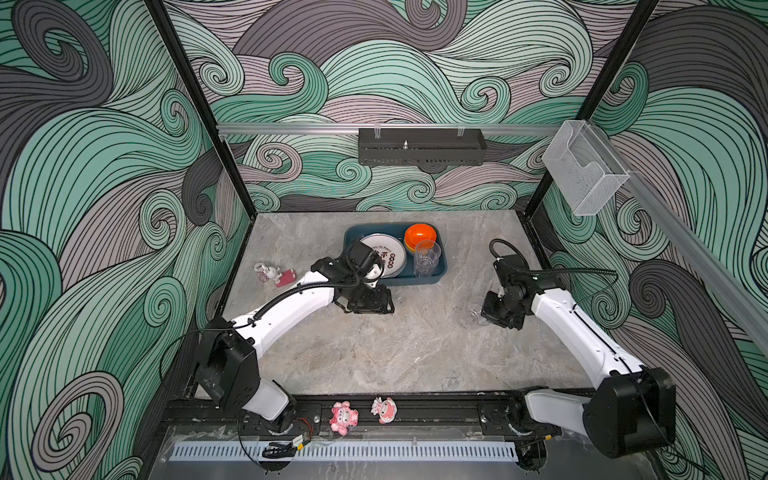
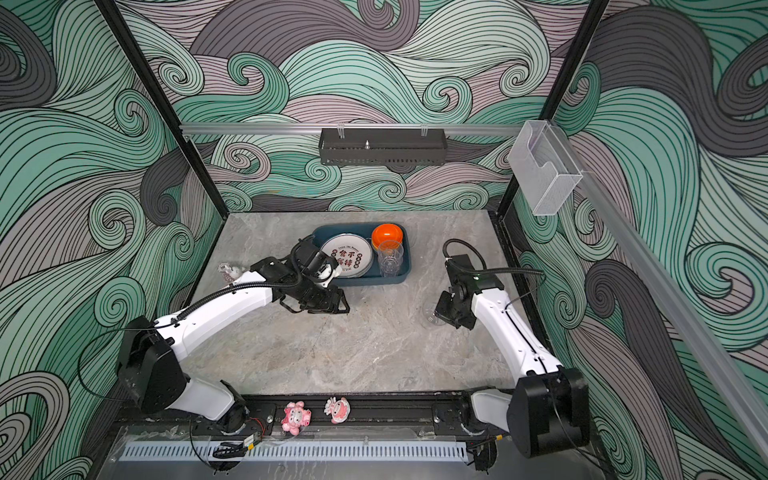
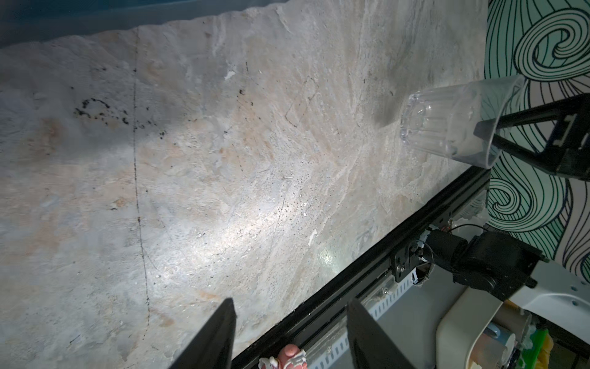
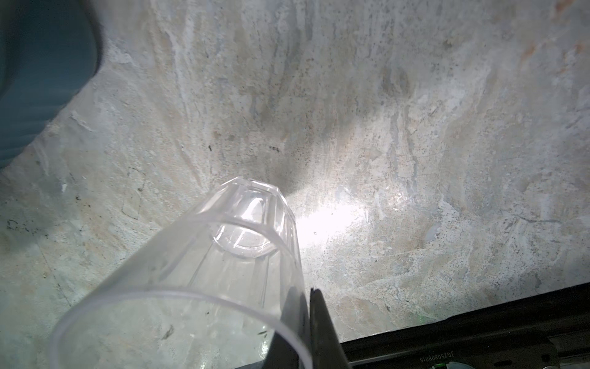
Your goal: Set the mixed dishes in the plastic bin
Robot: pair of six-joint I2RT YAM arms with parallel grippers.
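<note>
**Right gripper clamping a clear glass by its rim, out on the open table**

I am watching the right gripper (image 4: 301, 298) pinching a clear glass (image 4: 223, 255) at the rim. One finger is sitting inside the mouth and the other outside, with the jaws drawn tight on the thin wall. The glass is hanging tilted, its mouth toward the gripper and its base pointing out over the grey marbled table (image 1: 374, 353). I cannot tell whether the base is touching the surface.

The glass is fully transparent. A smooth band is running under the rim, flat facets are running down the sides, and the thick many-sided base is catching the light. In both top views it is showing only as a faint outline just beside the gripper. It is on the right side of the table, well apart from the plastic bin (image 1: 432, 278).

The bin, a dark teal tub, is sitting at the far middle of the table. It is holding a white plate (image 2: 347, 257) with red-black lettering on its left side, an orange bowl (image 1: 420, 237) in its far right corner, and a second clear glass (image 1: 427, 258) standing upright just in front of that bowl.

The left gripper (image 3: 290, 303) is hovering near the bin's near left corner, its jaws standing apart with nothing between them.
</note>
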